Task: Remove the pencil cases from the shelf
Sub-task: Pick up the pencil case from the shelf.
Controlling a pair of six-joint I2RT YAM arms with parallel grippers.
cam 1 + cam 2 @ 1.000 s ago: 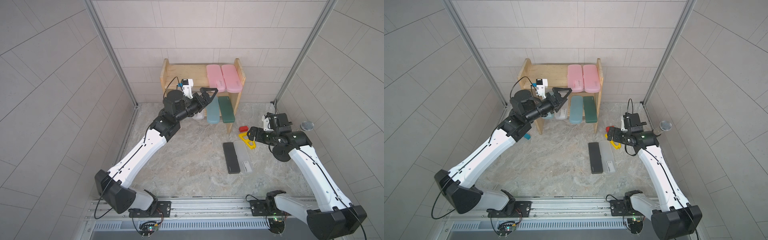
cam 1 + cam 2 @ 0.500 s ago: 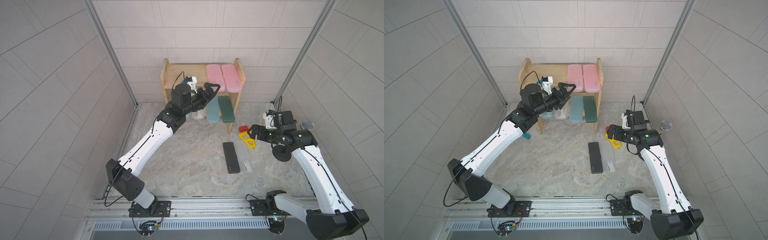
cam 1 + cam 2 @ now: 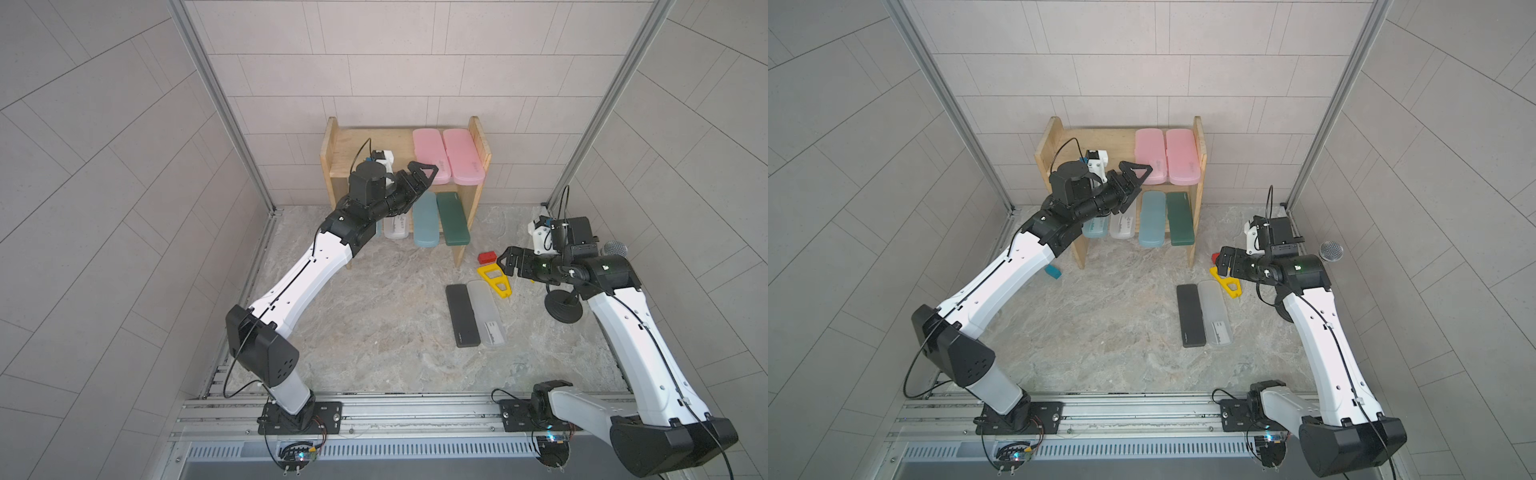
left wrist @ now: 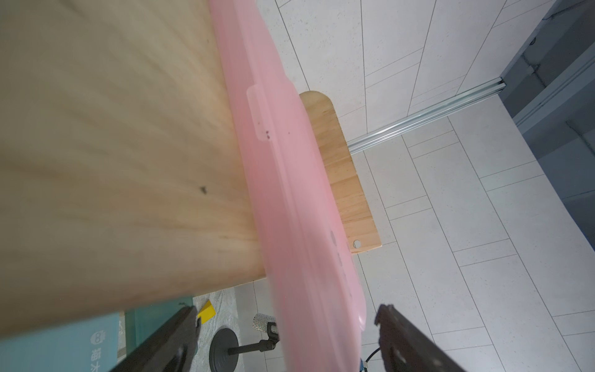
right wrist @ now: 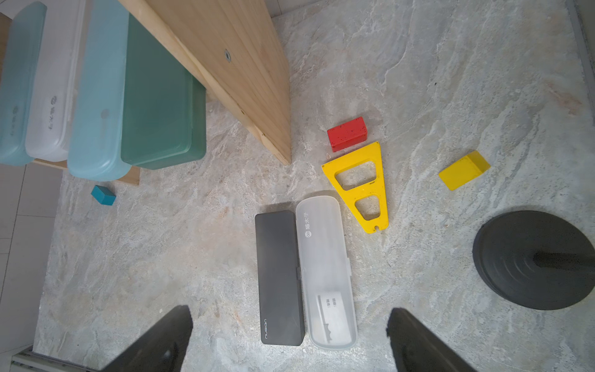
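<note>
1. The left jaws are held open astride the near end of a pink case [image 4: 299, 225] on the top tier of the shelf [image 4: 96, 128]. A gap is seen at each side in the left wrist view, so nothing is gripped. Only the jaw tips are shown there, cut off by the frame edge.
2. Just beyond that case, on the side away from the left arm, a second pink case [image 3: 463, 160] lies against it. In the wrist view it is hidden behind the first.
3. Below the left jaws, four cases lie side by side on the lower tier: a teal case [image 3: 1094, 228], mostly covered by the arm; a frosted white case [image 3: 1122, 226], partly covered; a second teal case [image 3: 1152, 220]; and a dark green case [image 3: 1179, 218].
4. The right jaws are held wide open and empty above the worktop [image 5: 193, 257], well apart from the shelf.
5. Beneath them, a black case [image 5: 280, 277] and a second frosted white case [image 5: 326, 270] lie touching on the worktop.
6. Ahead of the right jaws lie a yellow triangular block [image 5: 370, 154] and a red block [image 5: 347, 133]. To one side a round black stand base [image 5: 534, 261] is cut off by the frame.
</note>
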